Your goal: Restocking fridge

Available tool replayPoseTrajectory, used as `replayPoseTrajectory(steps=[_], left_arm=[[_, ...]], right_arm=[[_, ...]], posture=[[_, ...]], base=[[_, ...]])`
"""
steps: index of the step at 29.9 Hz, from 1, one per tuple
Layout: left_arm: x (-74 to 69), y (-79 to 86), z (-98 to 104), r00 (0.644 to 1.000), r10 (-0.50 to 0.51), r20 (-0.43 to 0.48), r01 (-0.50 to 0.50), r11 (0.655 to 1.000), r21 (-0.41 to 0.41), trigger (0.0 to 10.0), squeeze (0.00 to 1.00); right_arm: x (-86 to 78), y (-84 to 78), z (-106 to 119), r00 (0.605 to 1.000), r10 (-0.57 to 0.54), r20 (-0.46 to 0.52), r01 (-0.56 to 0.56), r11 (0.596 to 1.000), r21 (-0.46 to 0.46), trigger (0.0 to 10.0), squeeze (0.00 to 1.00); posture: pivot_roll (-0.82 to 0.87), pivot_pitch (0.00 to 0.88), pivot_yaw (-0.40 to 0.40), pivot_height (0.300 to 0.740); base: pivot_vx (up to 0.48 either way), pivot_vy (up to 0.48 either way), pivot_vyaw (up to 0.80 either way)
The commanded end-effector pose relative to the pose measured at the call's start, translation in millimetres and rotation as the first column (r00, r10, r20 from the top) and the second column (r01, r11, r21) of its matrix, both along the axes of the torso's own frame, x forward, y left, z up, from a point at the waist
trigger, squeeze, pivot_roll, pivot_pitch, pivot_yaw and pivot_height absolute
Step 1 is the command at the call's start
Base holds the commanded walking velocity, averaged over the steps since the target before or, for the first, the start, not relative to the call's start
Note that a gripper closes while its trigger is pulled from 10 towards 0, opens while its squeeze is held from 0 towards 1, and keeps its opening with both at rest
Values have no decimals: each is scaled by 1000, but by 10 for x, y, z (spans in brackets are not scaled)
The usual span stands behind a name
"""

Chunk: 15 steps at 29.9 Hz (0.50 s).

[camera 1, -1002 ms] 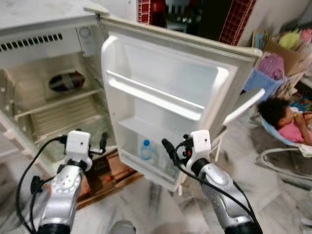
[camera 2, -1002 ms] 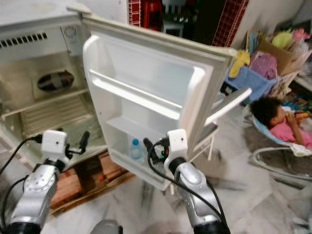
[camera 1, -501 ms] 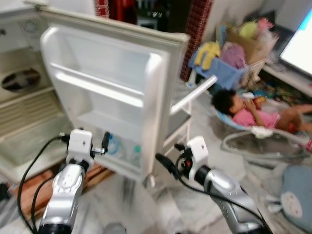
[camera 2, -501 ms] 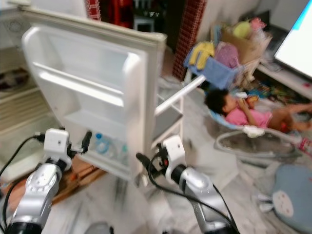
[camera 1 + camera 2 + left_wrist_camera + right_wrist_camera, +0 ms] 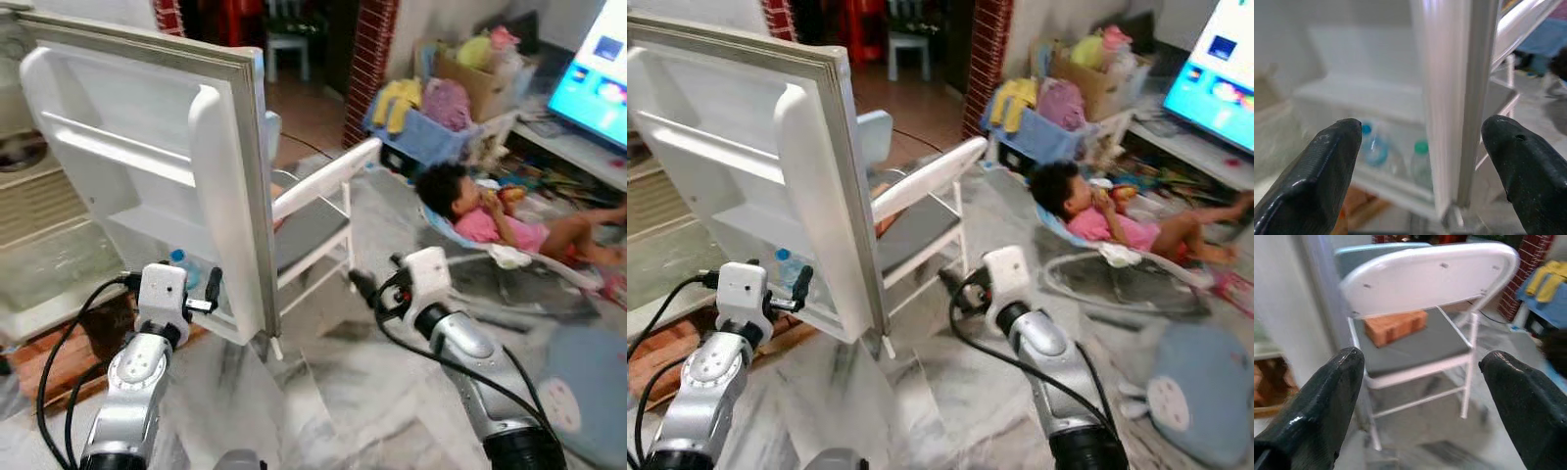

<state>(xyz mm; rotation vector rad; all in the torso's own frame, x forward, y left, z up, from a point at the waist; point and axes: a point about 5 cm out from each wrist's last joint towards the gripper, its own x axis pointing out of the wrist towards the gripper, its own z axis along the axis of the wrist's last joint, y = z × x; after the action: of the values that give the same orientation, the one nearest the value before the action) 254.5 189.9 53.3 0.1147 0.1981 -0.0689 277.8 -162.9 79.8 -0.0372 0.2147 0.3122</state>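
The white fridge door (image 5: 147,176) stands wide open on my left. Its bottom shelf holds a blue-capped water bottle (image 5: 1374,147) and a green-capped bottle (image 5: 1420,161). My left gripper (image 5: 211,290) is open and empty, held just in front of the door's outer edge, level with that shelf. My right gripper (image 5: 361,284) is also open and empty, out over the floor and facing a white folding chair (image 5: 1425,279). On the chair's grey seat lies an orange brick (image 5: 1396,325). The fridge's inside (image 5: 39,245) shows at the far left.
The folding chair (image 5: 313,220) stands close behind the door's edge. A child (image 5: 490,220) lies in a bouncer seat on the right. Behind are a blue basket of clothes (image 5: 431,132) and a lit screen (image 5: 598,83). A blue soft toy (image 5: 578,377) lies on the marble floor.
The whole view has swung to the right: the fridge now sits at the left edge, and the screen has come into view. Both grippers stay open and empty.
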Motion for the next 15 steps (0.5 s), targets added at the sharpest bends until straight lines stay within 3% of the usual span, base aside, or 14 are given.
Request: replayPoseTrajectory(steps=[1, 7, 15], left_arm=[[6, 103, 32, 999, 43, 7, -43, 999, -8, 10000, 0], [-1, 118, 38, 999, 44, 23, -43, 999, -19, 10000, 0], [7, 90, 66, 999, 24, 38, -23, 999, -26, 10000, 0]], right_arm=[[82, 60, 110, 998, -7, 62, 7, 1000, 8, 10000, 0], [132, 61, 132, 994, -20, 112, 24, 999, -34, 10000, 0], [201, 12, 214, 979, -101, 177, 104, 995, -9, 10000, 0]], posture=[[98, 30, 4, 740], [98, 36, 3, 740], [92, 38, 3, 740]], base=[[0, 0, 775], [0, 0, 770], [0, 0, 763]])
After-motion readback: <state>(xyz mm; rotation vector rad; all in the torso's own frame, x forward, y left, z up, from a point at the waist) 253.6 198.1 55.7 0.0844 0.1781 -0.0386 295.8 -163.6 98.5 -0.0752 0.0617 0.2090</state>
